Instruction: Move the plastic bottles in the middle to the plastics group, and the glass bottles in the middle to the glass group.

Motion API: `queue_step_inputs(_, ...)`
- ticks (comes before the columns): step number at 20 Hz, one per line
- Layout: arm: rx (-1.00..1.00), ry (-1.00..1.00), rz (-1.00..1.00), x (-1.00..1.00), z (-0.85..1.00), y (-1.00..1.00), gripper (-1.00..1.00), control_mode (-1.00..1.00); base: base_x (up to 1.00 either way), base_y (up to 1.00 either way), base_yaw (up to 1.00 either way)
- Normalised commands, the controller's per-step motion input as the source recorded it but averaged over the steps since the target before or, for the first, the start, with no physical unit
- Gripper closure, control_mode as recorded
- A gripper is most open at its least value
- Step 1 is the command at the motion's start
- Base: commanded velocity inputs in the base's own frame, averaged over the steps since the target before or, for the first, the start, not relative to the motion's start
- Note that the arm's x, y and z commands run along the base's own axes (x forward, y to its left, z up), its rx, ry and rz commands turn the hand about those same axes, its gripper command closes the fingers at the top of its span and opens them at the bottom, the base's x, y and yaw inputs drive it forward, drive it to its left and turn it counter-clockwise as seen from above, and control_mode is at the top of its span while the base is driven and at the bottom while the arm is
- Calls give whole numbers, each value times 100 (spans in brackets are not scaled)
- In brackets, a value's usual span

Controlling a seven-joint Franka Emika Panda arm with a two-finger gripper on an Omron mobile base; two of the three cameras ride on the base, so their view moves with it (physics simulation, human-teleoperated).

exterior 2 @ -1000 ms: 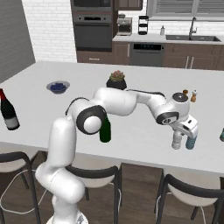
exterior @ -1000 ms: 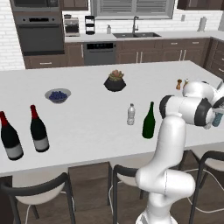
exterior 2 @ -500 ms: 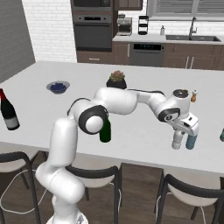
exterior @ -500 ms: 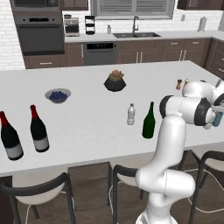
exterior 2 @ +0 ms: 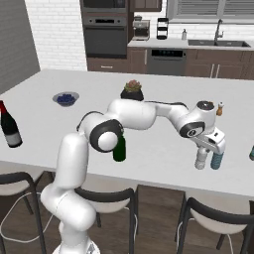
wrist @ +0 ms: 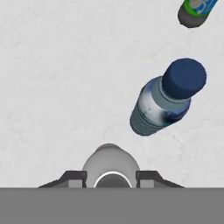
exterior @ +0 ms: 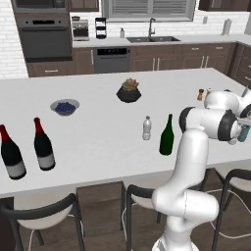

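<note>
My gripper (exterior 2: 202,152) is open around one clear plastic bottle (exterior 2: 200,159), which stands upright on the white counter (exterior 2: 149,163) at its front right. Beside it, close but apart, stands the teal-blue bottle (exterior 2: 217,160) of the plastics group. In the hand view the white cap (wrist: 112,178) sits between my fingers (wrist: 74,177), with the teal-blue bottle (wrist: 168,105) ahead. The other clear bottle (exterior: 146,128) and the dark-green glass bottle (exterior: 167,137) stand mid-counter. Two black wine bottles (exterior: 12,156) (exterior: 43,146) stand far left.
A green-labelled bottle (wrist: 197,9) lies beyond the teal one. A potted plant (exterior: 129,90), a blue bowl (exterior: 64,106) and small shakers (exterior: 200,93) sit further back. Dark stools (exterior 2: 218,221) line the near edge of the counter.
My gripper has shifted only slightly beside the teal-blue bottle. Nothing else has moved.
</note>
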Motion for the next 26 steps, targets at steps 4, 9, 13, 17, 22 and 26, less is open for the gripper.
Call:
queue_step_inputs(4, 0, 0, 0, 0, 0, 0, -100, -100, 0, 0, 0)
queue_step_inputs(9, 0, 0, 0, 0, 0, 0, -100, -100, 0, 0, 0)
queue_step_inputs(13, 0, 0, 0, 0, 1, 0, -100, -100, 0, 0, 0)
queue_step_inputs(17, 0, -6, 0, -31, 38, 18, -100, -100, 0, 0, 0)
queue_step_inputs(22, -3, -14, 1, -62, 58, 69, -100, -100, 0, 0, 0)
queue_step_inputs(26, -3, -12, 8, -42, 43, 89, -100, -100, 0, 0, 0)
